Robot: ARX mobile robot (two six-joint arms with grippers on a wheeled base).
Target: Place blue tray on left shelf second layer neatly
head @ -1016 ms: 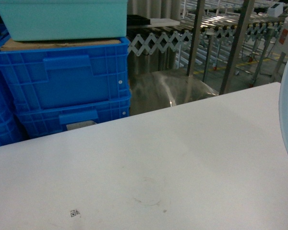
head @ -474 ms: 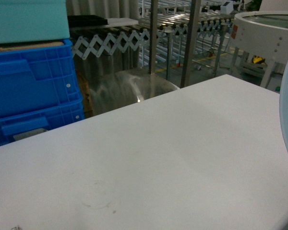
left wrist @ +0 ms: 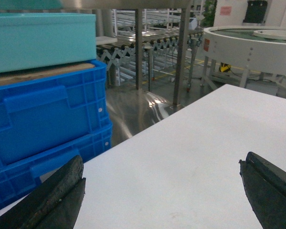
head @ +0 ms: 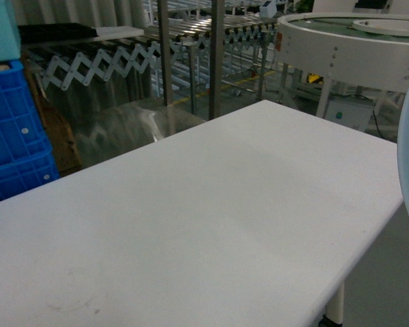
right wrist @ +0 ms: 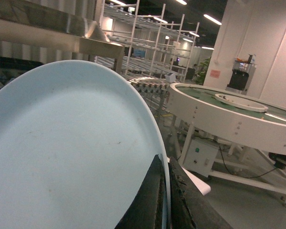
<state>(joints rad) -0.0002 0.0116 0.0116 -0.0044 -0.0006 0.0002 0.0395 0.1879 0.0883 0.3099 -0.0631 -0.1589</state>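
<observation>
Smooth plastic blue tray (right wrist: pixel 71 157), matt white table (head: pixel 211 204)

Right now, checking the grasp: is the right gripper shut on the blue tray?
Shut: right gripper pinches the blue tray rim between its fingers.

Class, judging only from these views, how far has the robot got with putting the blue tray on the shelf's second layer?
Done: the blue tray is picked up, its rim pinched in the right gripper. In hand: carrying it, held at the right edge of the head view, off the white table. Left: placing it on the shelf tier. The left gripper is open and empty.
</observation>
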